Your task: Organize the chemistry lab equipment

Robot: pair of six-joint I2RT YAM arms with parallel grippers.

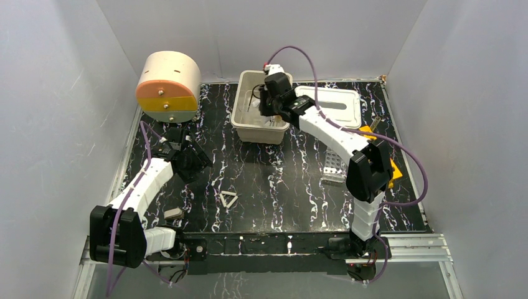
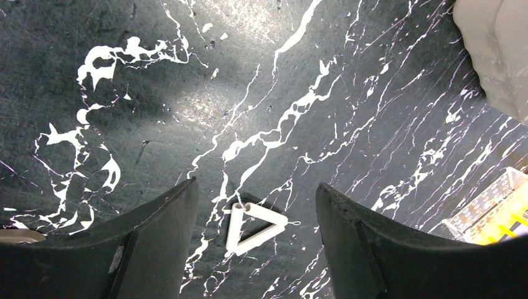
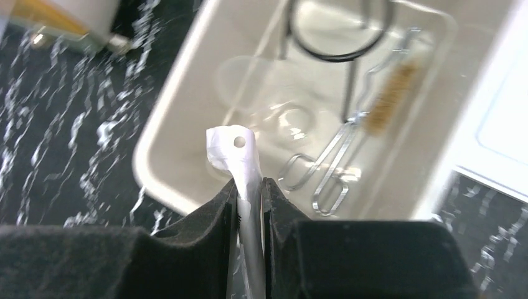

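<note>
My right gripper (image 3: pixel 249 187) is shut on the clear packet (image 3: pixel 238 152), which has a white header with a hole. It holds the packet over the beige bin (image 3: pixel 171 168); in the top view this gripper (image 1: pixel 269 99) is above the bin (image 1: pixel 244 121). Metal tongs (image 3: pixel 327 168), a bristle brush (image 3: pixel 389 103), a black ring (image 3: pixel 339 43) and clear glassware (image 3: pixel 274 115) lie in the bin. My left gripper (image 2: pixel 256 184) is open and empty above the tabletop, with the white triangle frame (image 2: pixel 252 227) lying flat below and between its fingers. The triangle also shows in the top view (image 1: pixel 229 199), right of the left gripper (image 1: pixel 190 159).
The bin's white lid (image 1: pixel 333 103) lies to its right. A grey holed rack (image 1: pixel 334 167) and a yellow rack (image 1: pixel 393 169) sit by the right arm; the yellow rack also shows in the left wrist view (image 2: pixel 498 215). A small grey item (image 1: pixel 173 213) lies front left. The beige-and-orange drum (image 1: pixel 168 87) stands back left.
</note>
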